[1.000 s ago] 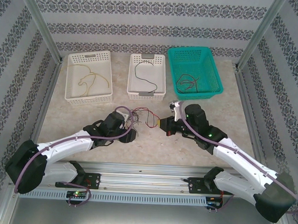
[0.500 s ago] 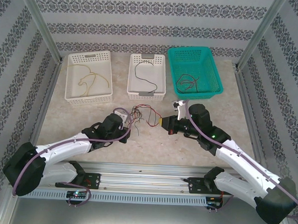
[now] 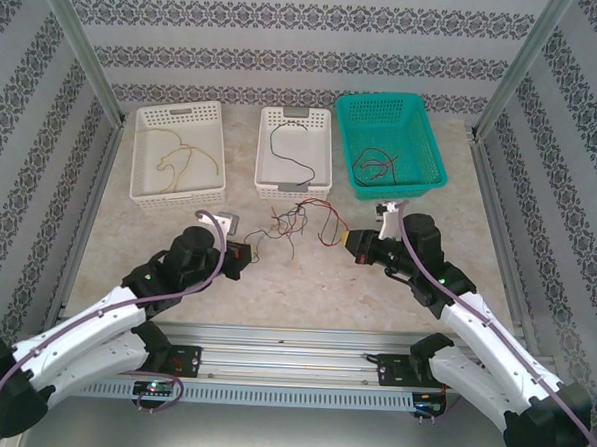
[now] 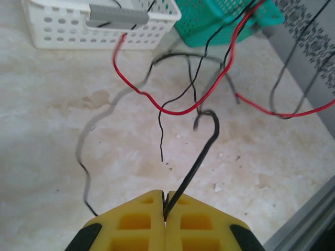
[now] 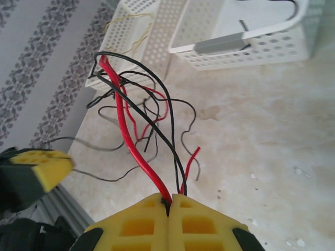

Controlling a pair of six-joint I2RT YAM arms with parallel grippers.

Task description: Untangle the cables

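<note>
left hand [image 3: 244, 253] is pinched shut on one black cable [image 4: 203, 149], and opposite it the right hand [image 3: 357, 243] is clamped tight on a red cable [image 5: 124, 130] plus black strands. between them the tangle of cables [image 3: 298, 224] stretches over the desk [image 3: 305, 289], loops crossing. at the back, a white basket [image 3: 179, 108] holds a yellow wire [image 3: 187, 163], the middle basket [image 3: 292, 192] a black wire [image 3: 287, 155], and the teal basket [image 3: 401, 187] dark and red ones.

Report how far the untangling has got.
Done: a yellow cable lies in the left white basket, a black cable in the middle basket, red and dark cables in the teal basket. In hand: the left gripper is shut on a black strand, the right gripper on red and black strands, the tangle stretched between them. Left: that tangle, not yet separated.
</note>
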